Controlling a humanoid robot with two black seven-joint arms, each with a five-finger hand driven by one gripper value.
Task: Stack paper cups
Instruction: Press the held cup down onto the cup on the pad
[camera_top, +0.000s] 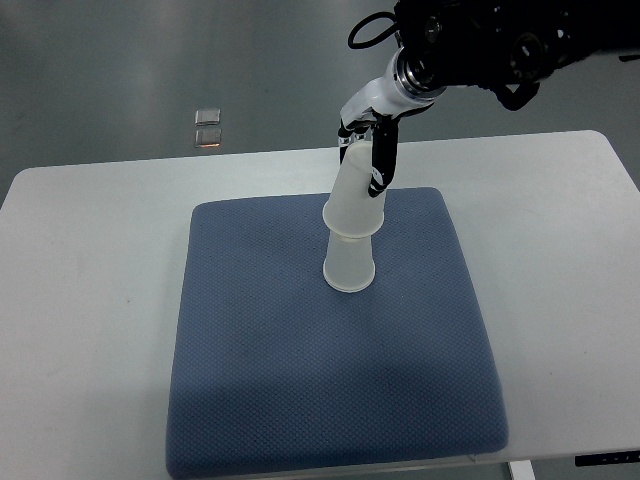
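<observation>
Cups first: your right hand (372, 150) pinches the upper paper cup (358, 195) by its base end, mouth down and tilted, so it can slide over the inverted lower cup (349, 265) just below the hand on the blue mat (250, 350). It looks partly seated, though I can't be sure.

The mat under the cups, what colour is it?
Blue, with a fine dotted weave; the mat shows only in the top view.

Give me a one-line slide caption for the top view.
Right hand lowers an upside-down paper cup onto a second inverted cup standing on the blue mat.
</observation>
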